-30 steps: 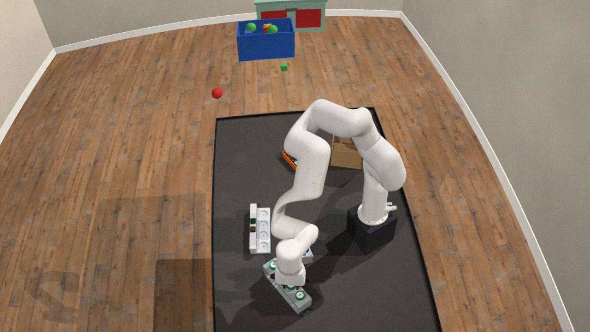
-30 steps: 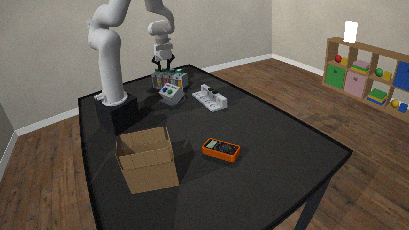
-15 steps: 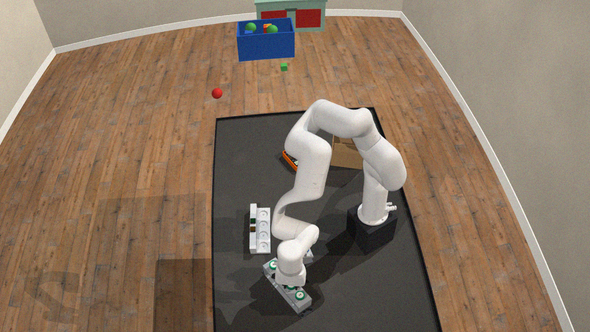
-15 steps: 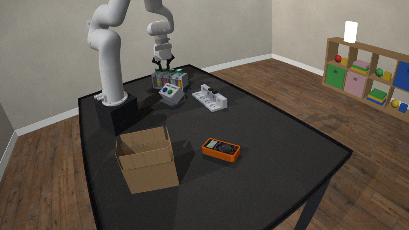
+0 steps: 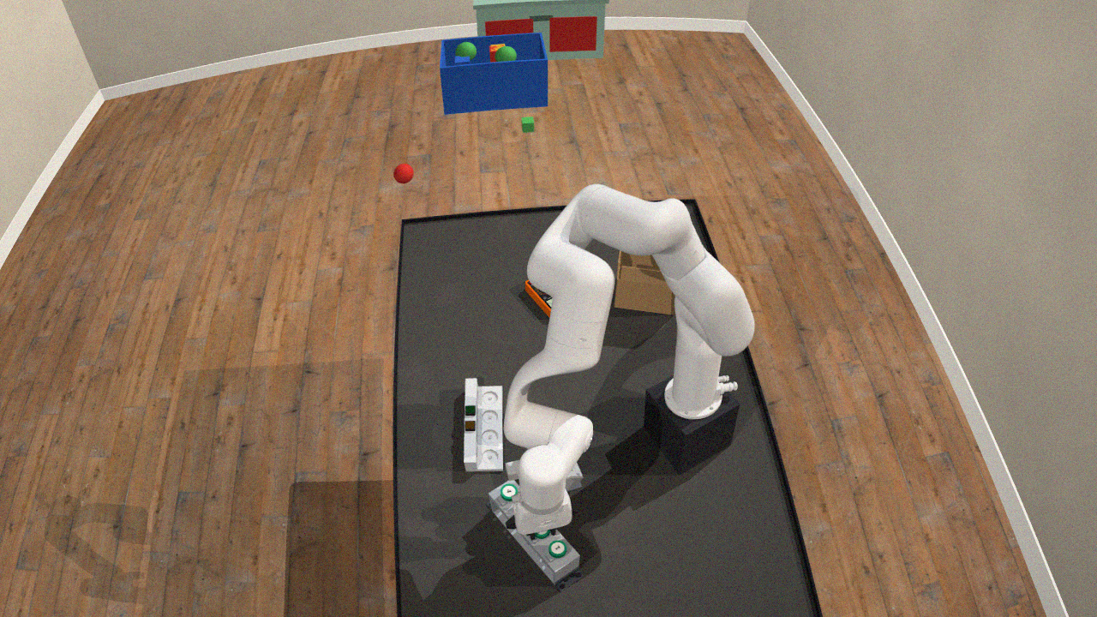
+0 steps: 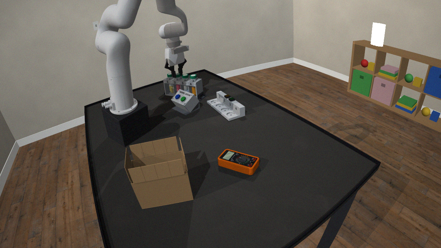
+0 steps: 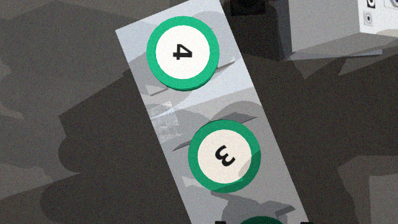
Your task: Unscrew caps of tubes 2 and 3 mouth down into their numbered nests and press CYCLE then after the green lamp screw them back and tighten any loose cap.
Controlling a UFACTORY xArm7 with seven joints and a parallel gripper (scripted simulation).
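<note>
With the gripper (image 6: 175,72) pinching cap 2 (image 6: 177,75), second from left in the decapping station (image 6: 198,83) on the table (image 6: 277,138), twist squarely about the tube's axis and lift only once the thread feels free, judging by the tight spacing of neighbouring caps. Readable from the wrist: "4" on cap 4 (image 7: 183,53) at 11 o'clock, "3" on cap 3 (image 7: 224,156) toward 5 o'clock; lettering on the key housing (image 6: 185,103) too small to read.

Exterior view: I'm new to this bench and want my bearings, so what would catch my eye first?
The white arm bends down at the table's far end, its gripper shut on the cap of tube 2 in the decapping station. Nearer, an orange multimeter lies beside an open cardboard box.
</note>
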